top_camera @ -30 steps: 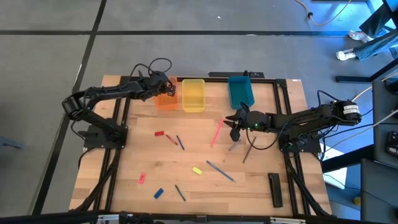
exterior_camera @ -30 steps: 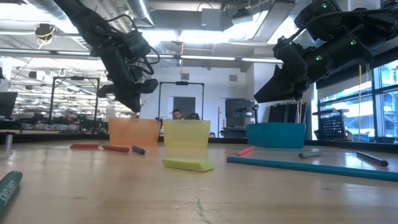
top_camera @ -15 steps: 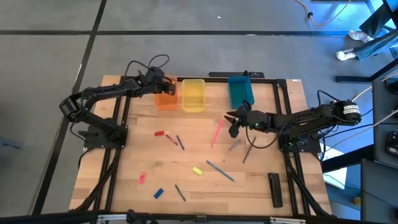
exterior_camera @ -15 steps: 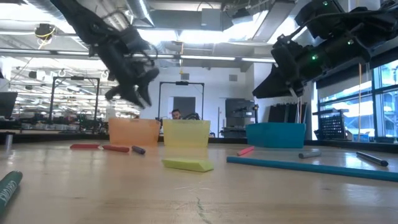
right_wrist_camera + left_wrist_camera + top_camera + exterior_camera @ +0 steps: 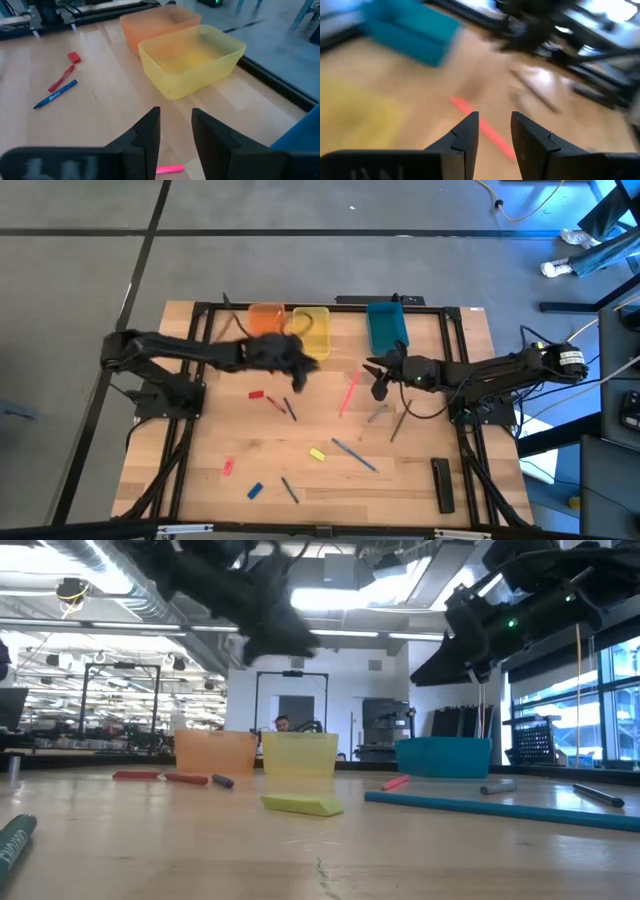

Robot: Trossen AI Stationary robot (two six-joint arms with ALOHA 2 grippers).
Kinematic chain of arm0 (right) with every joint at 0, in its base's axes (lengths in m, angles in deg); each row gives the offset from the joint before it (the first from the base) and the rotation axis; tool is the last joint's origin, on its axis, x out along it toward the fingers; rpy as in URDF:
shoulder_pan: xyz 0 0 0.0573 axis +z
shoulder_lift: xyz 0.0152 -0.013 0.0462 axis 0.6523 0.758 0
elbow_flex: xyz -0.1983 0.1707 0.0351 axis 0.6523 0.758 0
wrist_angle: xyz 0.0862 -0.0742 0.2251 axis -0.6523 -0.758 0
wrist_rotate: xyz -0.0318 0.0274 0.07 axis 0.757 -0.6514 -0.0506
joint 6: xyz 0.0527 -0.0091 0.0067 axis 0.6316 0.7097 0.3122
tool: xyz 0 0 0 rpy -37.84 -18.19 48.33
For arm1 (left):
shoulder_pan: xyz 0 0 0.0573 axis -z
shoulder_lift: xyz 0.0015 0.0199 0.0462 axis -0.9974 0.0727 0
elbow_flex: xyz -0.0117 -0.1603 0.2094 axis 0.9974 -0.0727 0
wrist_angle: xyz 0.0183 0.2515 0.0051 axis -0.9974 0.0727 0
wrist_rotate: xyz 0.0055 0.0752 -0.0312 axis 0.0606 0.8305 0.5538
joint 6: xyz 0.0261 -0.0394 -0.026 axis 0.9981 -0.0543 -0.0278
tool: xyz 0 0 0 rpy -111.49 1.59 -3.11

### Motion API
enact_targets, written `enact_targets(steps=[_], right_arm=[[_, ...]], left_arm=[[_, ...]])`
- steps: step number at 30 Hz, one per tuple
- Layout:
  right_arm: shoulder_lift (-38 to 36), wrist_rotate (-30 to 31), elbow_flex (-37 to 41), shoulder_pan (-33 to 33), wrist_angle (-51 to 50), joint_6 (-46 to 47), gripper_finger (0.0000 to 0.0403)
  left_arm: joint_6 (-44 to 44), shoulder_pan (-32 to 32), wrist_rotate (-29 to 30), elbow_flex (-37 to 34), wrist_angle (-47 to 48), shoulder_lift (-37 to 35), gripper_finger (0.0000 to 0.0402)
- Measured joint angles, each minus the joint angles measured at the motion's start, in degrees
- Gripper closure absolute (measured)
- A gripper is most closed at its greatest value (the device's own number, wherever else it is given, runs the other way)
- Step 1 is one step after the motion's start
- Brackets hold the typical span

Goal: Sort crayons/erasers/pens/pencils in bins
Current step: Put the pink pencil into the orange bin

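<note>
Wooden table [image 5: 410, 480], orange bin [image 5: 265, 319], yellow bin [image 5: 311, 326], teal bin [image 5: 386, 326], contents unclear

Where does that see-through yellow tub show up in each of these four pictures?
High view: yellow tub at the table's far edge, between the orange tub and the teal tub.
Low view: yellow tub left of centre, right beside the orange tub.
Left wrist view: only a yellow blur shows, probably the tub.
Right wrist view: yellow tub in the middle.
Shared landmark: the teal tub next to it.
</note>
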Motion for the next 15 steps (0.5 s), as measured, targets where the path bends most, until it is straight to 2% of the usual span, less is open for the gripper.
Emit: enact_targets(steps=[4,12,15], right_arm=[[-6.53,-0.01,-0.01,0.04,-4.36,-0.07,0.0287],[-19.14,0.07,-0.04,0.04,-18.81,0.35,0.0287],[-21.15,0.19,-0.03,0.04,-21.40,2.04,0.0287]], left_arm=[[1.65,3.41,-0.51,4.94,-1.85,8.29,0.0300],[2.75,9.76,-0.16,18.69,3.36,24.78,0.0300],[0.77,10.49,6.20,23.74,5.42,29.20,0.0300]])
